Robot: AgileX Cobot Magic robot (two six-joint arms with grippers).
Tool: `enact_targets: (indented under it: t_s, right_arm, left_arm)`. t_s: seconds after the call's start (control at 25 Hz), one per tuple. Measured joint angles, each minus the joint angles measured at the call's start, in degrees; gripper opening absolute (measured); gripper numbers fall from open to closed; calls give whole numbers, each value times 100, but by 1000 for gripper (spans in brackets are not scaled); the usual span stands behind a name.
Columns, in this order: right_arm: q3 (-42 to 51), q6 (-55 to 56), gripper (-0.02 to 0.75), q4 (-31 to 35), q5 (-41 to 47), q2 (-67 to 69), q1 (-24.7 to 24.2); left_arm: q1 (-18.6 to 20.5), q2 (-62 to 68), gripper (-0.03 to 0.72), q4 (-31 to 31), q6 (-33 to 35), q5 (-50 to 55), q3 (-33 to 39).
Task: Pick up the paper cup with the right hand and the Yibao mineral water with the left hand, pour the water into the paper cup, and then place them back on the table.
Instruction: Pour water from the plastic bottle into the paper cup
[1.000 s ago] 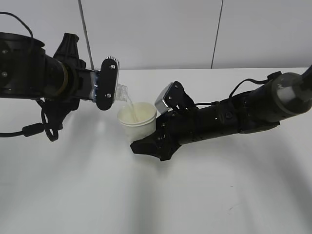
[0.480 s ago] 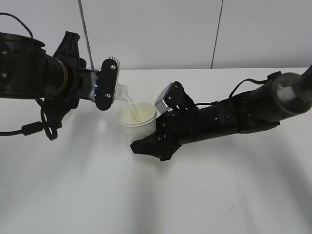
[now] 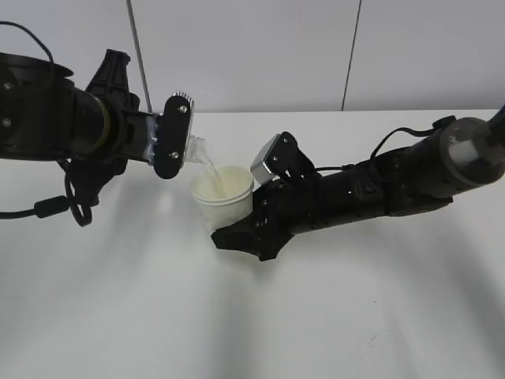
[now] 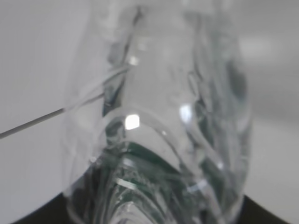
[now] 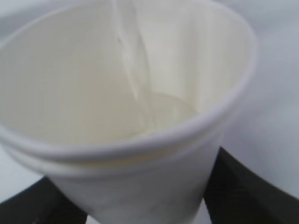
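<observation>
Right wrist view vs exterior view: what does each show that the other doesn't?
Only the right wrist view: the inside of the cup up close, with water pooled at the bottom.
Only the exterior view: the tilted bottle in the left gripper, the right gripper around the cup, both arms, and the table.
Both: the cup and the stream falling into it.

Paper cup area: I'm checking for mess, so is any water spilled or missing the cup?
Nothing stands out. The thin stream of water from the tilted clear plastic bottle lands inside the cream-white paper cup; the white table shows no puddle.
</observation>
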Motion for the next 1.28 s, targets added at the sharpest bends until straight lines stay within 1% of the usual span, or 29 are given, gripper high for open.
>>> enact_targets:
  t_s: [1.08, 1.28]
  right_arm:
    - [0, 0, 514, 0, 14, 0, 0]
    - [0, 0, 513, 0, 14, 0, 0]
  left_arm:
    - [0, 0, 329, 84, 0, 21, -6]
    - [0, 0, 325, -53, -5, 21, -6]
